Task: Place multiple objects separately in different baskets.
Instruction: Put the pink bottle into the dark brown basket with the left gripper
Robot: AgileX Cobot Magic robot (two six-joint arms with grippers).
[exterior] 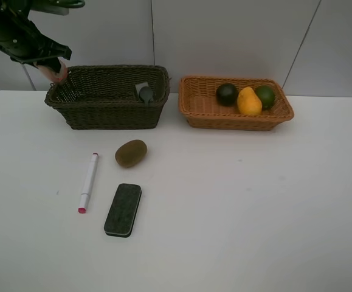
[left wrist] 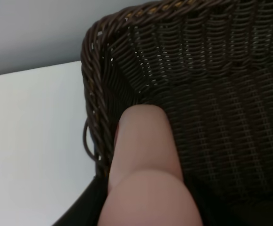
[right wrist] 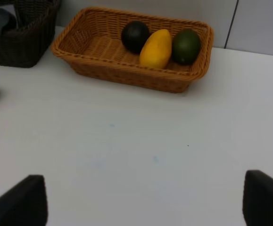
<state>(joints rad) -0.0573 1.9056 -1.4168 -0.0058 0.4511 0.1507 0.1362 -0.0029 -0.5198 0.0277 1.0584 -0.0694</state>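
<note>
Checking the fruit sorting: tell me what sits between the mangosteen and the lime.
The yellow mango lies between the dark mangosteen and the green lime in the orange-tan basket; the exterior high and right wrist views both show it.

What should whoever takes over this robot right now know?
Grippers: left gripper holds the pink bottle over the left end of the dark basket; right gripper open, empty, above the table.
Done: dark spoon and grey flat item in dark basket; mangosteen, mango, lime in orange basket.
To do: release pink bottle; kiwi, marker, eraser lie on the table.
</note>
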